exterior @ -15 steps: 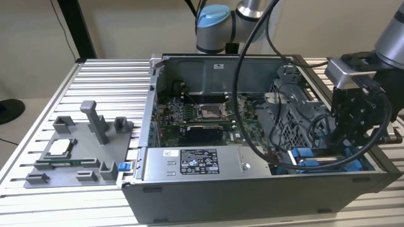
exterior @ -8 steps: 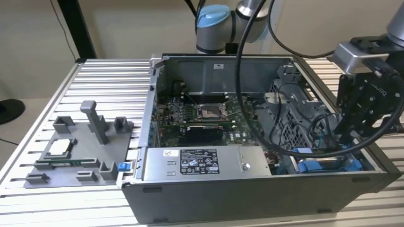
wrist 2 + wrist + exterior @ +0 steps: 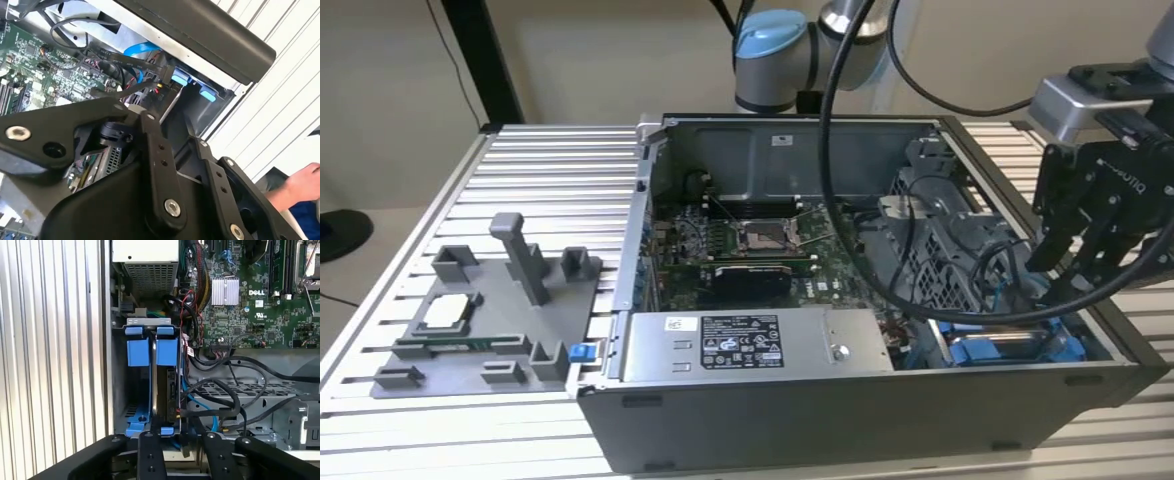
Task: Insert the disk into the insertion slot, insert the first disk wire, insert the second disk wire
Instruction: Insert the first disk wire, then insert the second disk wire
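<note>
In the first wrist view the disk [image 3: 168, 385] stands on edge in the insertion slot [image 3: 131, 390], held between blue rails with blue tabs [image 3: 166, 347] at its end. The bay beside it is unoccupied. Black and blue wires [image 3: 220, 401] loop right next to the disk. My gripper [image 3: 180, 436] hovers just above the bay, open, with nothing between its fingers. The exterior view has the gripper [image 3: 1074, 265] over the blue drive bay [image 3: 1014, 348] in the case's corner at that view's right. The second wrist view shows the gripper [image 3: 172, 125] close to the blue tabs [image 3: 181, 79].
The open computer case [image 3: 854, 420] sits on a slatted metal table [image 3: 547, 170]. A silver power-supply box [image 3: 740, 345] fills its front; the motherboard [image 3: 747, 245] lies behind. A grey fixture [image 3: 494, 320] stands at the exterior view's left. A person's hand [image 3: 300, 184] is near the table edge.
</note>
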Robot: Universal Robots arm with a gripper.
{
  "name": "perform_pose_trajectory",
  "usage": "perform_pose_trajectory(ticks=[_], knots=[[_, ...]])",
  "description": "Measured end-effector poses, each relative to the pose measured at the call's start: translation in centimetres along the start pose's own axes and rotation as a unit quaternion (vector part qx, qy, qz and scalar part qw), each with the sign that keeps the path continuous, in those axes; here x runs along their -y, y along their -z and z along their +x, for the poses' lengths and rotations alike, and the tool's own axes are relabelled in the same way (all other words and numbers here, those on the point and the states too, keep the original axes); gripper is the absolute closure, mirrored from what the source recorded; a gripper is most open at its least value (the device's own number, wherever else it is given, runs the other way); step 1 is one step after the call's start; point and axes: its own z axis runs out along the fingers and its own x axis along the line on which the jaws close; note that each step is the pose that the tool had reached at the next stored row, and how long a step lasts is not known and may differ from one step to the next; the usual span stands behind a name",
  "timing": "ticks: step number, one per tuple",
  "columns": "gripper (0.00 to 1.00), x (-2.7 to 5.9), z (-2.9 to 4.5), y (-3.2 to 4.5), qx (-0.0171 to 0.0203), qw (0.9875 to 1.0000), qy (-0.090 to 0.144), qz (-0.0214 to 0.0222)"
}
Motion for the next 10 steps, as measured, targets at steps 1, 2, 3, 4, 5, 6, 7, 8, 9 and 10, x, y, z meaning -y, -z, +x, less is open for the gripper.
perform_pose_trajectory(ticks=[1, 2, 3, 4, 5, 6, 7, 8, 9, 10], knots=[[0.00, 0.08, -0.08, 0.00, -0.0011, 1.0000, 0.000, -0.0017], [0.00, 0.18, -0.17, -0.01, -0.0019, 1.0000, 0.000, -0.0034], [0.00, 0.31, -0.26, -0.01, -0.0028, 1.0000, 0.000, -0.0053], [0.00, 0.46, -0.35, -0.01, -0.0036, 1.0000, 0.000, -0.0071], [0.00, 0.65, -0.44, -0.03, -0.0041, 1.0000, 0.000, -0.0088], [0.00, 0.84, -0.51, -0.04, -0.0046, 0.9999, 0.000, -0.0104], [0.00, 1.06, -0.59, -0.03, -0.0050, 0.9999, 0.000, -0.0121], [0.00, 1.28, -0.67, -0.03, -0.0055, 0.9999, 0.000, -0.0138], [0.00, 1.56, -0.73, -0.03, -0.0059, 0.9999, 0.000, -0.0159], [0.00, 1.85, -0.77, -0.04, -0.0064, 0.9998, 0.000, -0.0188]])
